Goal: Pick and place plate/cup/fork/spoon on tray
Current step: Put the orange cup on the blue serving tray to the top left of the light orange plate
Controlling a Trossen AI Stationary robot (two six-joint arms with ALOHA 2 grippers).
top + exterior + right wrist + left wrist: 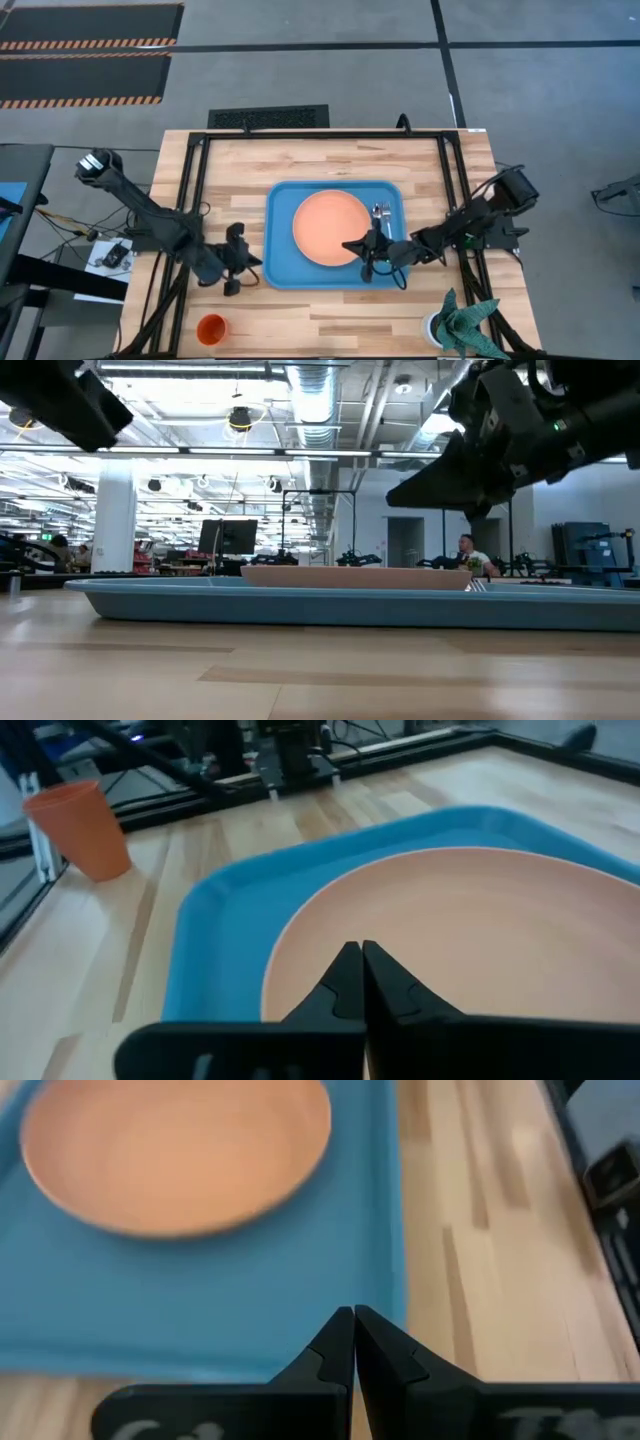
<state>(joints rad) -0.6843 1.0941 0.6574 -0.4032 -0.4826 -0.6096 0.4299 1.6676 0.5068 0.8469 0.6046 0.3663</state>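
Cup [211,328] first, at the far left: it stands upright on the wooden table [330,315], well apart from the tray [283,260] and nearer the table's front edge than the left gripper [238,258]. That left gripper is clenched, fingertips pressed together with nothing between them, hovering just beside the tray's left rim. The plate [330,228] lies flat in the tray, between the two grippers. Over the plate's right edge sits the right gripper [366,246], likewise clamped closed and empty (its wrist view shows the tips meeting above the plate [480,930], with the cup [82,828] beyond the tray [215,910]). Just past this gripper, on the tray's right strip, lies cutlery [381,214], long axis running front to back, metal ends pointing away from the gripper; fork and spoon cannot be told apart.
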